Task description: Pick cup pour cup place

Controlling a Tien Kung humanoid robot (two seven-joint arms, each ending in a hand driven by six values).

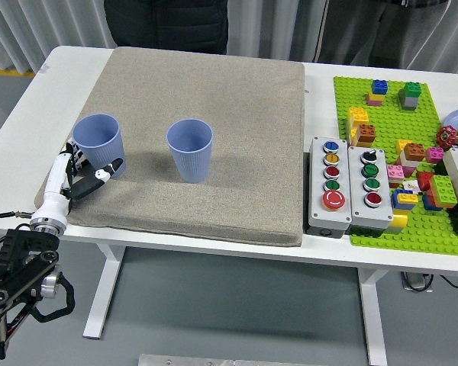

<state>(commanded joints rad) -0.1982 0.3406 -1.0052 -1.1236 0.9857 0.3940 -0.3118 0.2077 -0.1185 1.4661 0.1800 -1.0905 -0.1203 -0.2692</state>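
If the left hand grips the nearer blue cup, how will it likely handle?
The left cup looks like thin plastic, so probably light and apt to flex under a tight squeeze. It is tall, tapers to a narrow base and stands on a soft mat, so a sideways nudge from the left hand might tip it.
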